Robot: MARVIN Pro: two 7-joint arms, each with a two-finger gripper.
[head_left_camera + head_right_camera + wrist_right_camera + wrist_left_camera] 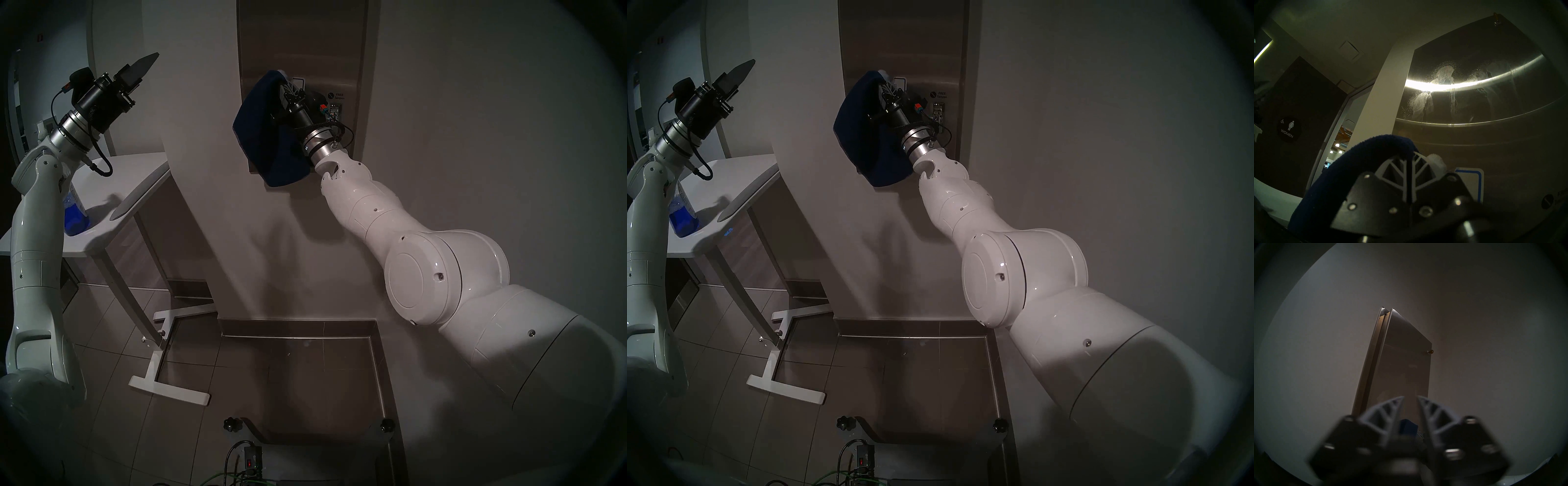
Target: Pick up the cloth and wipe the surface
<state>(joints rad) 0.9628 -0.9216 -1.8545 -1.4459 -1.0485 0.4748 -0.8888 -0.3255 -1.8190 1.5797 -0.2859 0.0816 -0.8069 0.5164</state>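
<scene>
Right gripper (1409,162): fingers pressed together, clenched on the cloth (1335,178), which folds over the fingertips and hangs down past the wrist. In the head views the navy cloth (261,125) drapes against the lower left part of the dispenser front (302,37), with the right gripper (288,89) held up at it.

The right wrist view alone shows the state of the steel above the cloth: whitish spray patches and streaks (1446,74) across a bright reflected band, and a white blue-bordered label (1473,183) just right of the fingers. It also shows a dark "WOMEN" sign (1288,129) well left of the dispenser.

Left gripper (1410,398): parted by a narrow gap, holding nothing; through the gap a scrap of the cloth (1407,427) is visible at the foot of the dispenser front (1403,361). The head view places the left gripper (149,64) well left of the dispenser, raised above a white table (135,176) carrying a blue-filled bottle (75,217). Only the head views show table and bottle.
</scene>
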